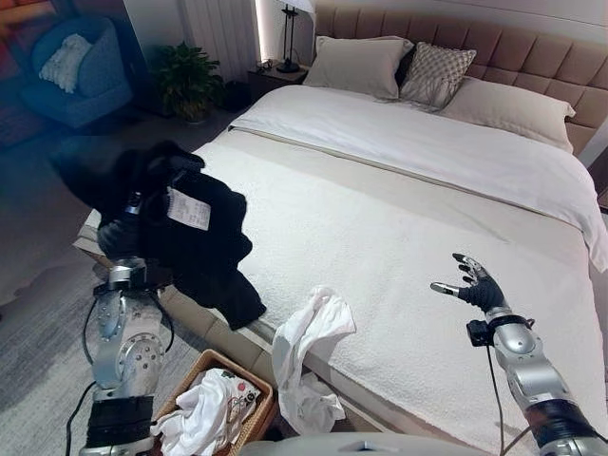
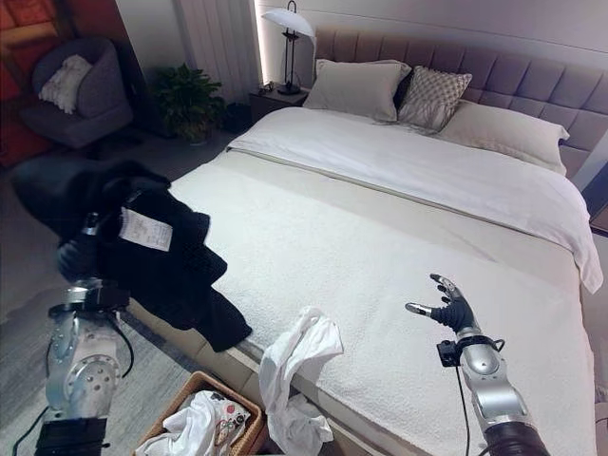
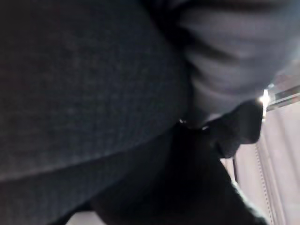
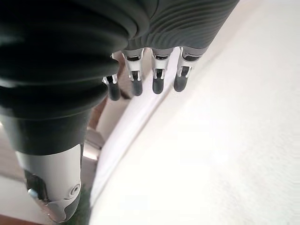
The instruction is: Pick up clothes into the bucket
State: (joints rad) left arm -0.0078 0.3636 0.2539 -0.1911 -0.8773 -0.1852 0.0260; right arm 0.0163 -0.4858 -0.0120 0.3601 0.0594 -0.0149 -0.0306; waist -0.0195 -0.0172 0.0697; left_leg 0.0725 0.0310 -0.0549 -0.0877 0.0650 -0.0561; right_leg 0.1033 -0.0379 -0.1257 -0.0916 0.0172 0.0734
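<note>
— Clothes first: where are they?

— My left hand (image 1: pixel 122 237) is buried in a black garment (image 1: pixel 195 237), raised by the bed's near-left corner. The cloth drapes over my hand, and my fingers are curled on it. I judge it is held high so the hanging end clears the bed (image 1: pixel 399 218) edge before going down.

— And the bucket?

— A wicker basket (image 1: pixel 252 418) on the floor, just below and a little right of the garment. It already holds a white garment and some small items.

— Anything in the way?

— A white shirt (image 1: pixel 309 347) hangs off the bed's edge just beside the basket, its lower part trailing toward the floor. It could snag the black garment's tail as I lower it, and it is likely my next pick.

— Your right hand?

— My right hand (image 1: pixel 475 285) hovers over the bed's near-right part, fingers spread and relaxed, holding nothing, well apart from both garments.

— What else is around?

— An armchair (image 1: pixel 71 71) and a plant (image 1: pixel 190 81) at far left, a lamp (image 2: pixel 290 28) on the nightstand, pillows (image 1: pixel 399 66) by the headboard.
</note>
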